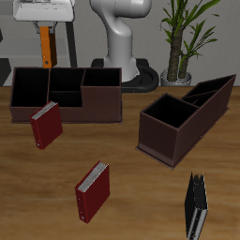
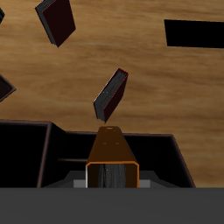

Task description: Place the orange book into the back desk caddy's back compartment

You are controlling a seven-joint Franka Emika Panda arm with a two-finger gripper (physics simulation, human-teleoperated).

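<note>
The orange book (image 1: pixel 47 46) hangs upright and thin from my gripper (image 1: pixel 47 31), which is shut on its top end. It is high above the back desk caddy (image 1: pixel 66 105), a long dark brown box, over its rear wall near where the large cell meets the middle cells. The back compartment (image 1: pixel 66 81) is the small rear middle cell, just beside the book's lower end. In the wrist view the orange book (image 2: pixel 112 156) shows end-on between my fingers (image 2: pixel 112 178), with the caddy's dark cells (image 2: pixel 157 162) beneath it.
A dark red book (image 1: pixel 45 125) leans in front of the caddy, also seen in the wrist view (image 2: pixel 111 94). A second red book (image 1: pixel 92 191) stands nearer the front edge. A slant-topped caddy (image 1: pixel 187 117) and a black book (image 1: pixel 195 208) lie beyond.
</note>
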